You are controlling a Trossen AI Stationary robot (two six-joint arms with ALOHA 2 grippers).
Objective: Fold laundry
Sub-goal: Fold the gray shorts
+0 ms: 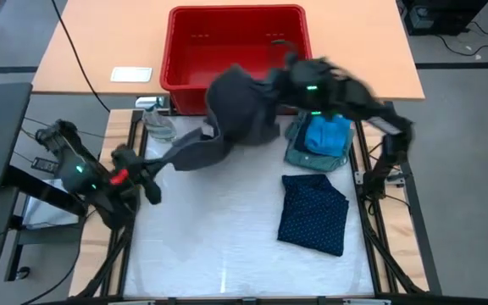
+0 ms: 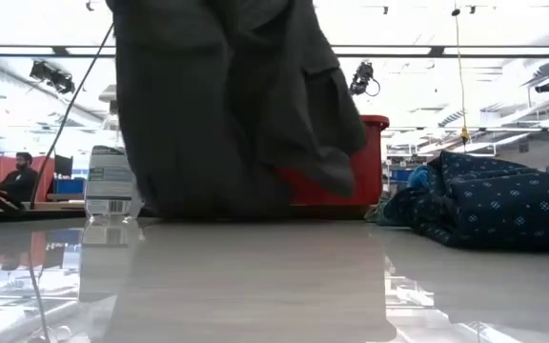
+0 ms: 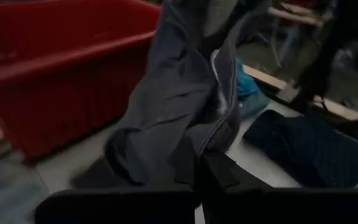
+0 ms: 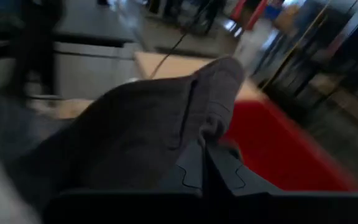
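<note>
The large charcoal-grey garment [image 1: 235, 106] is raised in front of the red bin [image 1: 235, 42], strung between both arms. My right gripper [image 1: 274, 76] is shut on its high end, and my left gripper [image 1: 161, 169] is shut on its lower, narrow end [image 1: 185, 157] at the table's left. In the low view the garment [image 2: 217, 105] hangs as a wide curtain. A folded navy dotted piece [image 1: 313, 212] lies flat on the table's right half. Behind it a bright blue small garment [image 1: 324, 134] rests on a folded grey-green shirt [image 1: 303, 154]. My left gripper pinches the garment's narrow lower end [image 3: 197, 146] between its two shut fingers, coming almost level from the table's left. From there the cloth runs up and away toward the other arm. My right gripper pinches a bunched fold [image 4: 207, 134] at the garment's top between its shut fingers, held high and near level. The cloth drapes down from there, and in the low view its lower edge [image 2: 208, 205] reaches the table top.
A clear plastic bottle [image 1: 155, 123] stands at the table's far left corner, also seen in the low view [image 2: 111, 181]. The red bin sits on the wooden desk beyond the table. The near middle of the white table top [image 1: 219, 246] is bare.
</note>
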